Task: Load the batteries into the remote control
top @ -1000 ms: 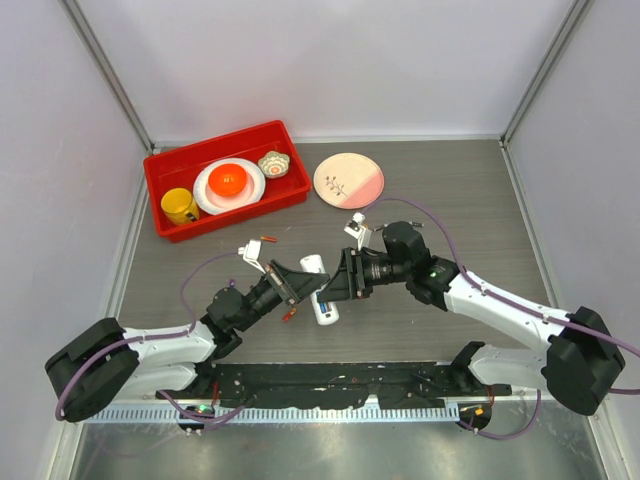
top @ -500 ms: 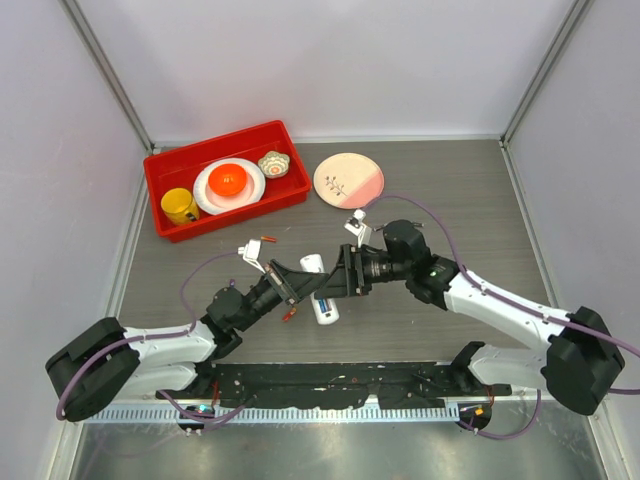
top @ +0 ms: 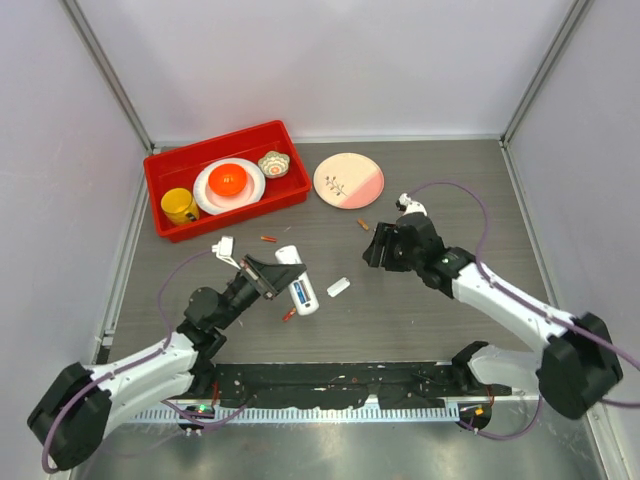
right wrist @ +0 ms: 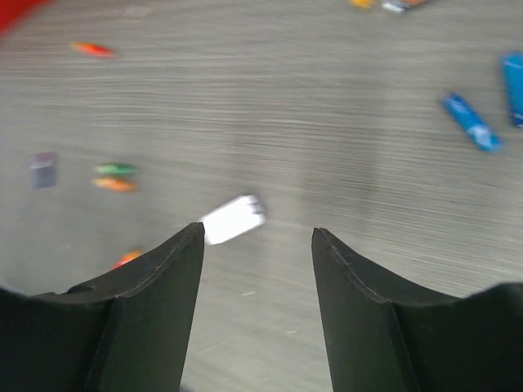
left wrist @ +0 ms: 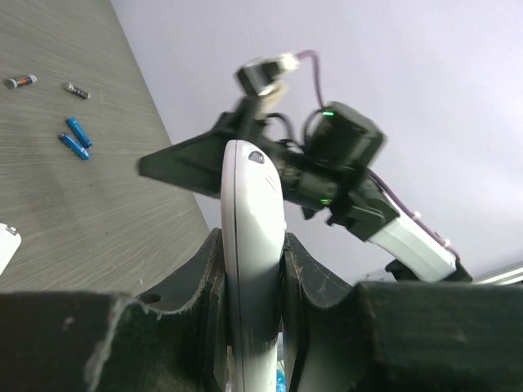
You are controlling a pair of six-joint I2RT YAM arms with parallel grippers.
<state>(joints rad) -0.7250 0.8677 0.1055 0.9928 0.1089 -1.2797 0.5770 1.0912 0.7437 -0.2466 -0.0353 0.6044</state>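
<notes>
Red bin (top: 288, 188) holds mug (top: 180, 206), plate (top: 205, 190), bowl (top: 273, 164); remote control (top: 309, 302) holds battery (top: 301, 294)

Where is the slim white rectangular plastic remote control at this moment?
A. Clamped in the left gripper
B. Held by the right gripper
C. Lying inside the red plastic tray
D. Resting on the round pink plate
A: the left wrist view shows the slim white rectangular plastic remote control pinched on edge between the fingers of the left gripper, while the right gripper is open and empty.

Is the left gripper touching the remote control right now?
Touching. In the left wrist view the left gripper clamps the remote control, both fingers flush against its sides.
</notes>
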